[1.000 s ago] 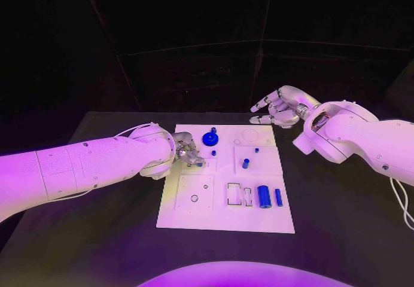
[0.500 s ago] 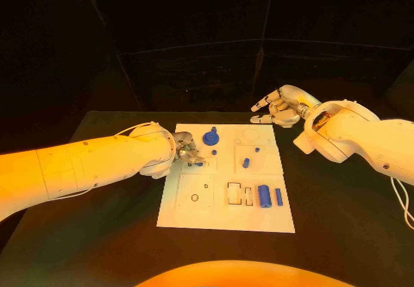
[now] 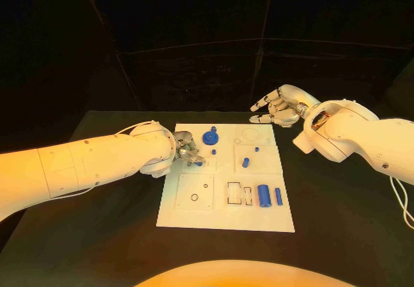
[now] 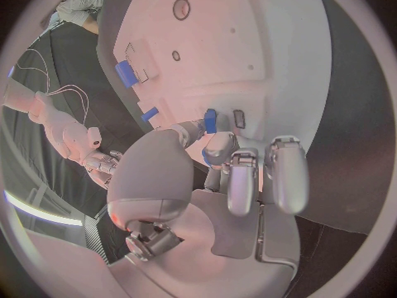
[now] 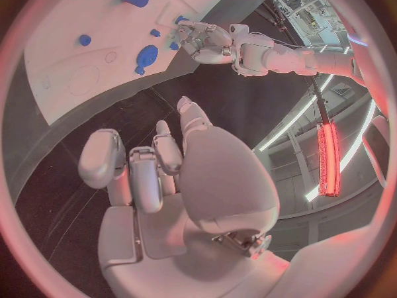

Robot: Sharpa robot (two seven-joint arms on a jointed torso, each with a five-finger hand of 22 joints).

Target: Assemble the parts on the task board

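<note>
The white task board lies in the middle of the black table. My left hand rests over the board's left edge and pinches a small blue part between thumb and a finger, close beside a small dark slot. On the board stand a round blue part, a blue peg and two blue cylinders near the right side. My right hand hovers beyond the board's far right corner, fingers apart and holding nothing.
Rectangular recesses and a small hole mark the board's near half. Bare black table runs along both sides of the board. The right wrist view looks across the board to my left hand.
</note>
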